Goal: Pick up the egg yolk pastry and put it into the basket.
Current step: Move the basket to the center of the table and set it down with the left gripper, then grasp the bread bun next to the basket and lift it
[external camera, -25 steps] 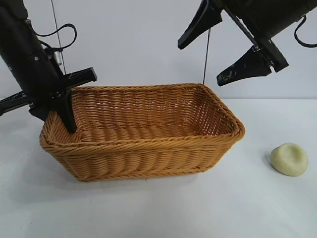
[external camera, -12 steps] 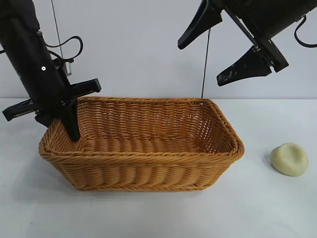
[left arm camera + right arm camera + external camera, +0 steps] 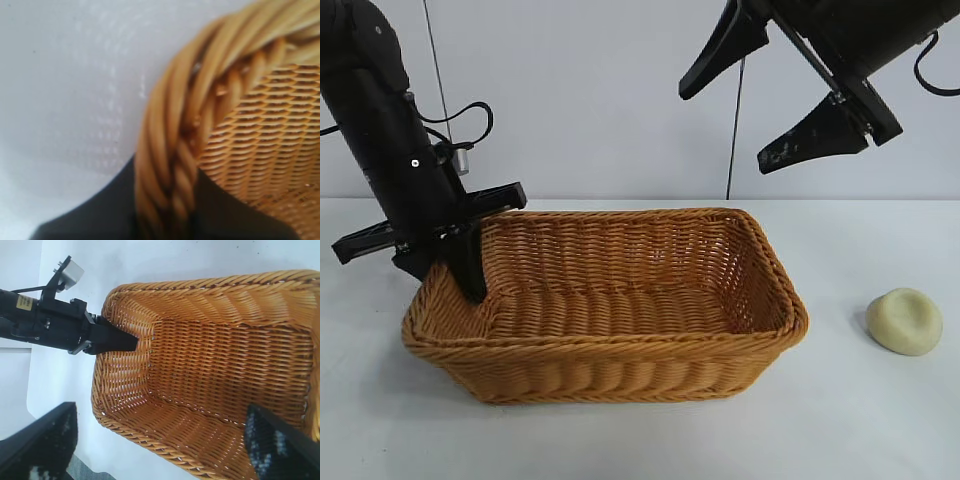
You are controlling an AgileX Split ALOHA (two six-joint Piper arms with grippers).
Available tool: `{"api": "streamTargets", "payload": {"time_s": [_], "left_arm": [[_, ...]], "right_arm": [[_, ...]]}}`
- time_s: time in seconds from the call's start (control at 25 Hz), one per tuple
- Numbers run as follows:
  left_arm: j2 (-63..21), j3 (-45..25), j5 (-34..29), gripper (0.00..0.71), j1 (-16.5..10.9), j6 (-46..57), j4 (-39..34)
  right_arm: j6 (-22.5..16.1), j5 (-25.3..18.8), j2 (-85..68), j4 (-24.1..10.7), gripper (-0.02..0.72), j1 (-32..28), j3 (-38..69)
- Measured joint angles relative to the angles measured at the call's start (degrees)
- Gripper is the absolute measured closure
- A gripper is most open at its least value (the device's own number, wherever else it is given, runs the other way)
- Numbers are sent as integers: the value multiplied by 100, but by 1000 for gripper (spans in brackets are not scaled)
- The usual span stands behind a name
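Note:
The egg yolk pastry (image 3: 904,321), a pale cream-yellow dome with a dent on top, lies on the white table to the right of the basket. The orange-tan wicker basket (image 3: 620,345) stands in the middle. My left gripper (image 3: 450,262) is opening around the braided rim at its left end, one finger inside and one outside. The left wrist view shows the rim (image 3: 170,125) between the dark fingers (image 3: 100,220). My right gripper (image 3: 725,128) hangs open and empty high above the basket's right end. It looks down into the basket (image 3: 225,290) between its fingertips (image 3: 50,435).
The white table (image 3: 880,420) runs all round the basket, with bare room between its right end and the pastry. A pale wall stands behind. The left arm (image 3: 55,322) shows in the right wrist view, at the basket's end.
The left gripper, with the rim between its fingers, has moved down. The basket has come down with it. The right gripper and the pastry have not moved.

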State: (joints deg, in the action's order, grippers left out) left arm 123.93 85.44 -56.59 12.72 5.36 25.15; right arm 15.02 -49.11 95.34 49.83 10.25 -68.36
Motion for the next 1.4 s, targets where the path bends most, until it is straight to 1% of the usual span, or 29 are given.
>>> {"api": "streamTargets", "payload": {"time_s": [0.08,0.16,0.24,0.4,0.52,0.68,0.8,0.88,1.0,1.24,1.4], "left_arm": [[0,0,0,167,0,0,7],[0,0,-12,78,0,0,7],[0,87,-118,39,0,-8,7],[0,619,-704,19,0,-43,-67],[-70,1153,-1085,18,6,-28,-458],[-189,1936,-1226,18,18,184,-1280],[-222,2296,-1237,18,5,328,-1883],[-222,2366,-1244,18,-56,357,-2042],[-222,2366,-1262,18,-248,347,-2054],[-222,2366,-1262,18,-849,119,-2060],[-289,2286,-1262,18,-1184,27,-2101]], "right_arm": [[0,0,0,0,59,0,0],[0,0,0,0,59,0,0],[0,0,0,0,59,0,0],[0,-6,0,0,59,0,0],[0,-6,0,0,59,0,0],[0,-6,0,0,59,0,0],[0,-11,0,0,59,0,0],[0,-29,0,0,59,0,0],[0,-46,0,0,59,0,0],[0,-46,0,-3,59,0,0],[0,-55,0,-3,59,0,0]]}}
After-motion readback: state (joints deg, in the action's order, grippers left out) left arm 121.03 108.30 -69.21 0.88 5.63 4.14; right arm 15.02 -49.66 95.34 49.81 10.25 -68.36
